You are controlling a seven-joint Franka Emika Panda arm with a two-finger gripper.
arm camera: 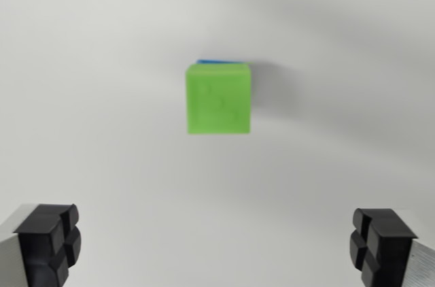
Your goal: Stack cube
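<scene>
A green cube (219, 98) sits in the middle of the wrist view on a white surface. A thin blue edge (221, 62) shows along its top side, from a blue cube lying beneath it and almost wholly hidden. My gripper (214, 246) hangs above, open, with its two black fingertips (51, 239) far apart at the bottom corners of the view. Nothing is between the fingers. The green cube lies beyond the fingertips, centred between them.
A plain white surface (102, 42) fills the view around the cubes. A soft shadow falls to the wrist view's right of the green cube.
</scene>
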